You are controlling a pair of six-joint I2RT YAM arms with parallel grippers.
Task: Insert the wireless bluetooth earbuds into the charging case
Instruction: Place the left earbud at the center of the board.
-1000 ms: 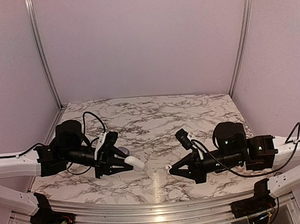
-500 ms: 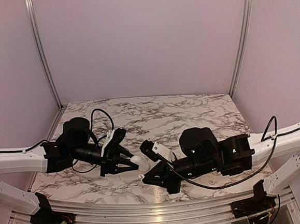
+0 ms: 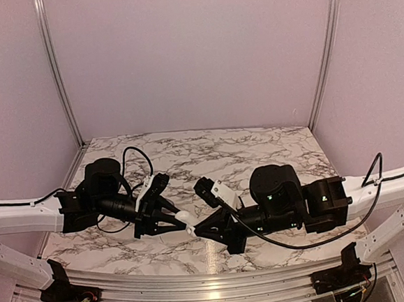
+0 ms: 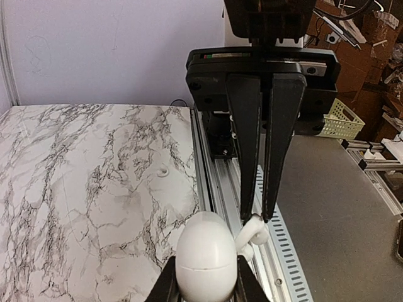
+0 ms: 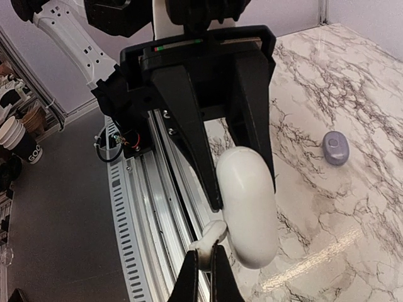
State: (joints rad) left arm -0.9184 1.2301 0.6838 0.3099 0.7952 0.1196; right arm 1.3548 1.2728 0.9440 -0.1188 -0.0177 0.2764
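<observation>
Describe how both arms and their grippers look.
Left arm and right arm: white tubular links, black motor housings, looping black cables. Left gripper and right gripper: black, with two long tapering fingers and a white camera bracket behind. Green lights on the right arm.

White oval case (image 4: 204,261) held mid-air, touching small white piece (image 4: 254,231), poss. earbud.

Soft even light leaves faint glare on the marble tabletop (image 3: 223,156); frame edges bow.
</observation>
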